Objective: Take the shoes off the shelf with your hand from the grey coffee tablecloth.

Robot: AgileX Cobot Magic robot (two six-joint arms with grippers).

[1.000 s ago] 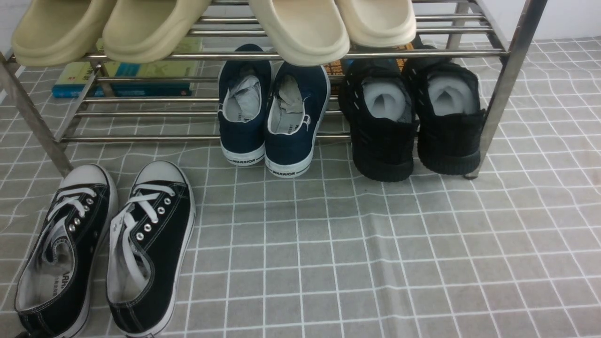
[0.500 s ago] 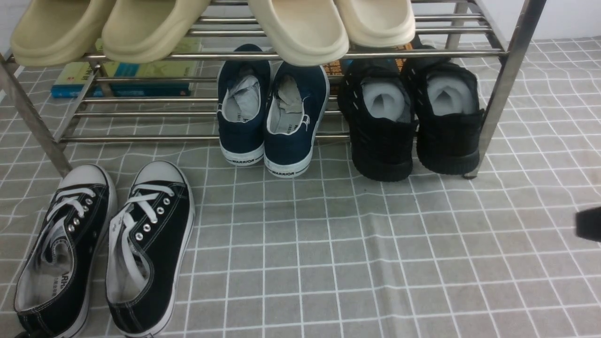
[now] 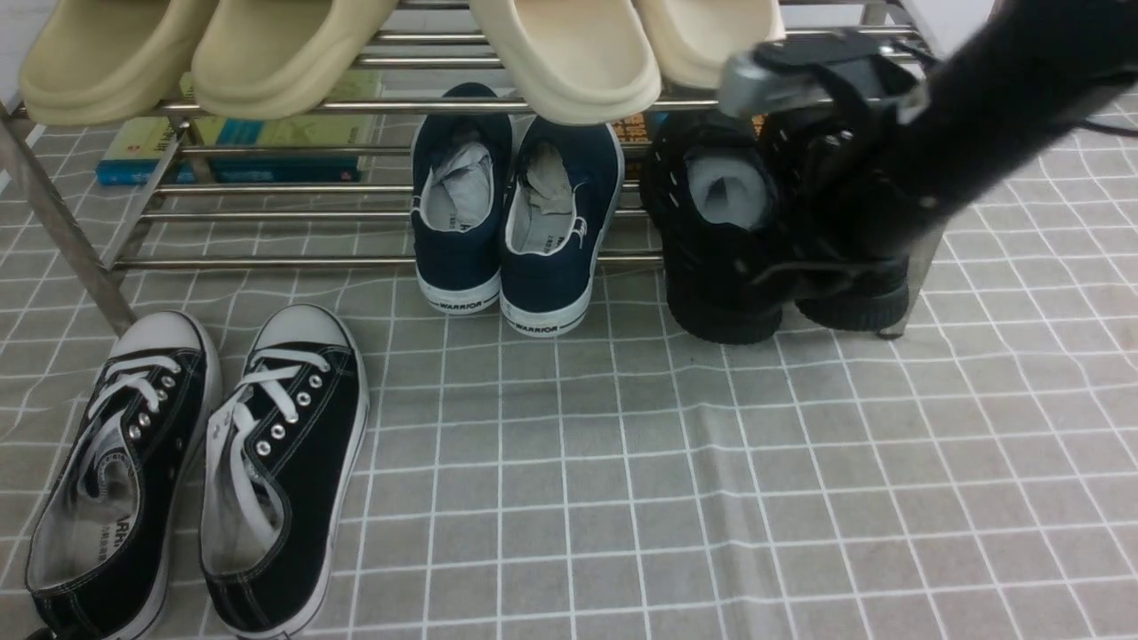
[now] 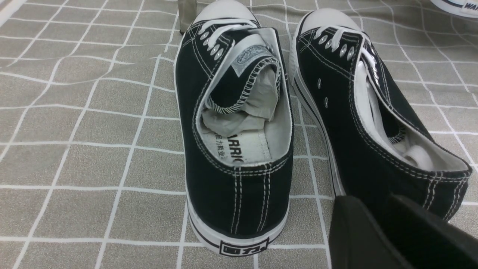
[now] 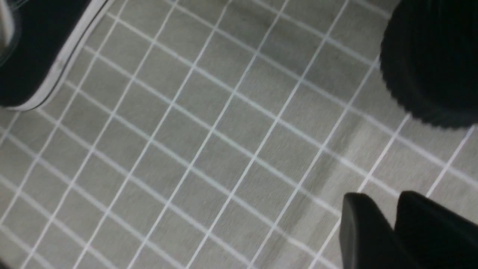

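Observation:
The black knit shoes sit on the shelf's [image 3: 267, 105] lower tier at the right, heels over the grey grid cloth [image 3: 622, 462]. The left shoe [image 3: 720, 231] shows its pale stuffing. My right arm covers most of the right shoe, leaving its ribbed sole [image 3: 853, 307] in sight. My right gripper [image 3: 800, 253] hangs in front of the pair, hard to pick out against the black. In the right wrist view its fingers [image 5: 368, 231] are together and empty above the cloth, near a ribbed heel [image 5: 433, 67]. My left gripper [image 4: 381, 224] is part open and empty behind the canvas shoes.
The navy white-soled pair [image 3: 516, 222] stands left of the black pair. The black canvas white-laced pair [image 3: 196, 462] lies on the cloth at front left. Beige slides [image 3: 569, 62] rest on the top tier. Books [image 3: 231, 147] lie behind the shelf. The shelf's right leg [image 3: 925, 258] stands beside my arm.
My right arm has swung in from the right edge up to the black knit shoes and now covers the right one. Nothing else has moved.

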